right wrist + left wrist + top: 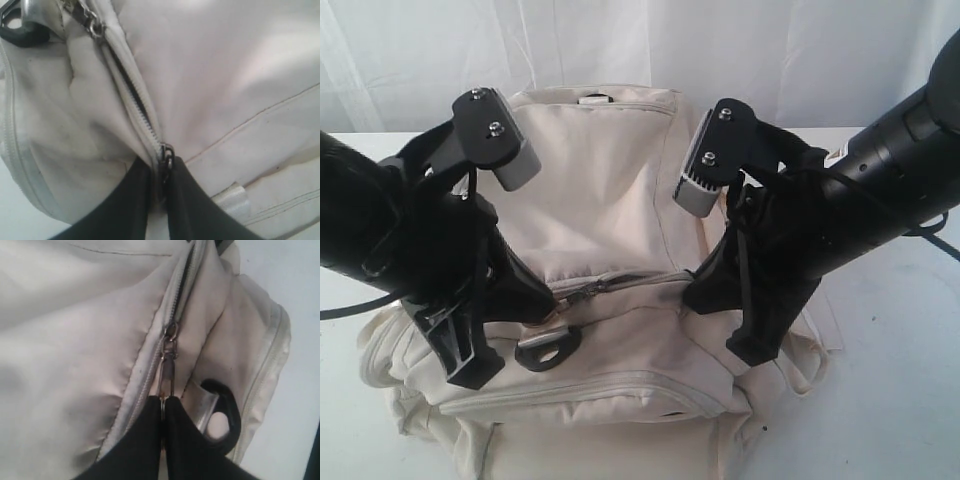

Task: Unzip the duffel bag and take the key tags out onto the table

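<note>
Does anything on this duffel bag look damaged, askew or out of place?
Nothing stands out. The duffel bag lies intact on the table; the left gripper and the right gripper each pinch a zipper pull, nothing spilled.

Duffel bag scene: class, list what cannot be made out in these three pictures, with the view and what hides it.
Key tags: in no view; the duffel bag's fabric covers its inside, the zip barely parted.
Right wrist view: which part of the zip the right gripper pinches, buried in its grip.
Exterior view: bag's near end, cut by the bottom edge.
</note>
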{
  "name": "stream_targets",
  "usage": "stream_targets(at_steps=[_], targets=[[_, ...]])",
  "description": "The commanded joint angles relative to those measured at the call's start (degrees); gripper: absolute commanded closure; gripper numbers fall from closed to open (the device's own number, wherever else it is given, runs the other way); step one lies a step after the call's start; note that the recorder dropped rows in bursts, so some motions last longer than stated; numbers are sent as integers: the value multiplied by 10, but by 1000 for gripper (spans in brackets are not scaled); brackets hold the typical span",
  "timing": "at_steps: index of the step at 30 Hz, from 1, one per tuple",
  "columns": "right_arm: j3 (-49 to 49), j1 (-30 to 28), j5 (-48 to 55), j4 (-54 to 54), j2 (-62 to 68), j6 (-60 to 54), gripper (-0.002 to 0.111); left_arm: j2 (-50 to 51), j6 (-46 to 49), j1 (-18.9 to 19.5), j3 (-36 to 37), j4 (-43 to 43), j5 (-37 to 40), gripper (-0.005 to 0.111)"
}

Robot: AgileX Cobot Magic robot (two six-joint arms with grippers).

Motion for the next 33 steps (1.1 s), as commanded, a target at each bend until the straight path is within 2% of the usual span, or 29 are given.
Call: stream_targets(at_steps=[1, 5, 13, 33], targets=[[-4, -4, 7, -24, -7, 12, 108, -6, -15, -4, 0, 28, 30, 107], [-4, -4, 11, -24, -7, 16, 108, -6, -25, -3, 0, 54, 57, 107], [-4, -4, 19, -25, -7, 28, 108, -6, -110, -3, 0, 161, 107, 107], [-4, -4, 25, -42, -7, 32, 108, -6, -224, -3, 0, 405, 154, 107]])
